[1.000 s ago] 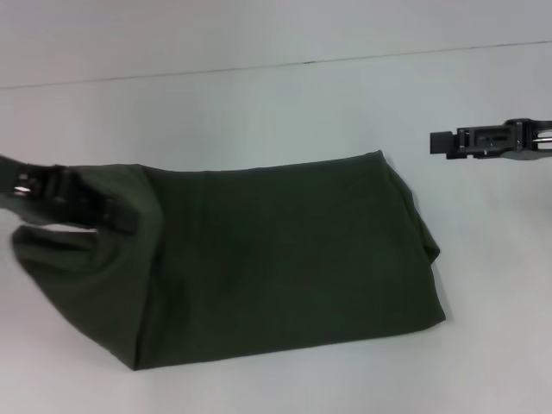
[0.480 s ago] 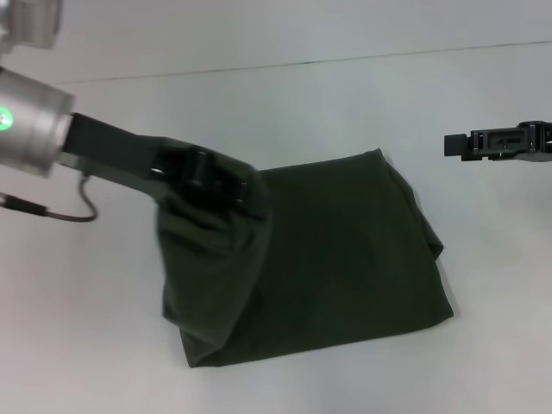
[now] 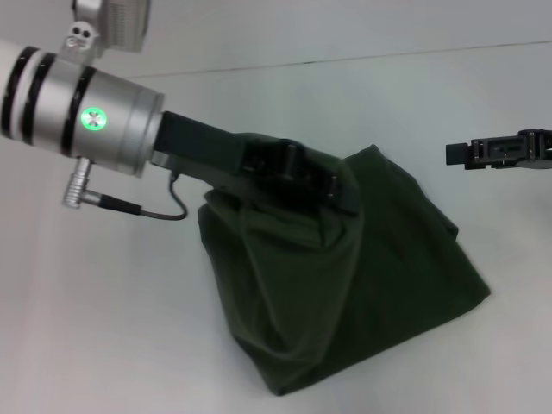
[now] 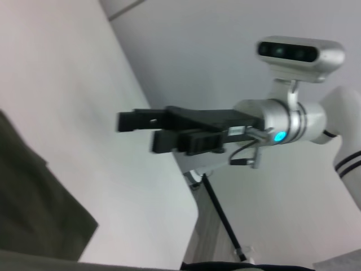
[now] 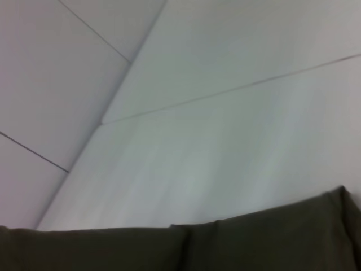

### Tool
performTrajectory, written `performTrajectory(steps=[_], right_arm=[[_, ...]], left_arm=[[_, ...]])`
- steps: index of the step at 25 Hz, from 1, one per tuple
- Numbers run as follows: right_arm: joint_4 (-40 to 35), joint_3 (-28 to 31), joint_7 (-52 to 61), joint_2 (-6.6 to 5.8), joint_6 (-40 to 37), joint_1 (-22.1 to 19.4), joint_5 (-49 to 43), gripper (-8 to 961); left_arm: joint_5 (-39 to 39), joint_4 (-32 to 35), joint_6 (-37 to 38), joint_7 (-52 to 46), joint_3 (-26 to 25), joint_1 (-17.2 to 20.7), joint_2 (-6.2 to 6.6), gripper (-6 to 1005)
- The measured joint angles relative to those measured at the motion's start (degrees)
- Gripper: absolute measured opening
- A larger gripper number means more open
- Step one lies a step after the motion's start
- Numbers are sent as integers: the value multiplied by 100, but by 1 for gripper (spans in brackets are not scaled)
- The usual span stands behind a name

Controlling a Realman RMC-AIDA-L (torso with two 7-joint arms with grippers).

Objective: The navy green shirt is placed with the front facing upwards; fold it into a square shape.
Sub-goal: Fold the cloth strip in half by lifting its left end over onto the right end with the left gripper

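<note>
Shirt (image 3: pixel 379 259) lies mid-worktop (image 3: pixel 95 328), its left end lifted and draped over my left gripper (image 3: pixel 332 191), whose jaws look clamped on the cloth, though the fabric hides them. Fold direction is rightward, toward my right gripper (image 3: pixel 461 153), idle beyond the shirt's right edge; its jaws are open.

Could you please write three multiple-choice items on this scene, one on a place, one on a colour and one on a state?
1. Where is the right pincer?
A. Off the shirt's right side, apart from it
B. Pressed on the shirt's middle
C. Under the table

2. What colour is the shirt?
A. Bright red
B. Dark olive green
C. White

3. What is the left pincer doing?
A. Parked off the cloth
B. Holding a raised fold of the shirt above the white table
C. Holding a cup

Answers: 1 A, bare table lies between them. 2 B, the cloth shows dark green in every view. 3 B, cloth hangs down from it.
</note>
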Motion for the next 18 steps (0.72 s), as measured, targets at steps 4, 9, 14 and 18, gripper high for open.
performTrajectory(steps=[4,9,14,18], right_arm=[[0,-25,0,1,65,-2,-82,785],[0,-27,-18,17,79,-15,-86,782],[23,-31,-40,39,82,-18,-88,779],[93,-36,-50,33,104,-20,-88,777]], left_arm=[[-148,59,-234,3,204,-64,-86,64],[-359,389,-637,136,437,-175,-121,65],[-484,630,-870,208,549,-337,-131,65],[-657,924,-1209,336,696,-472,-146,65]])
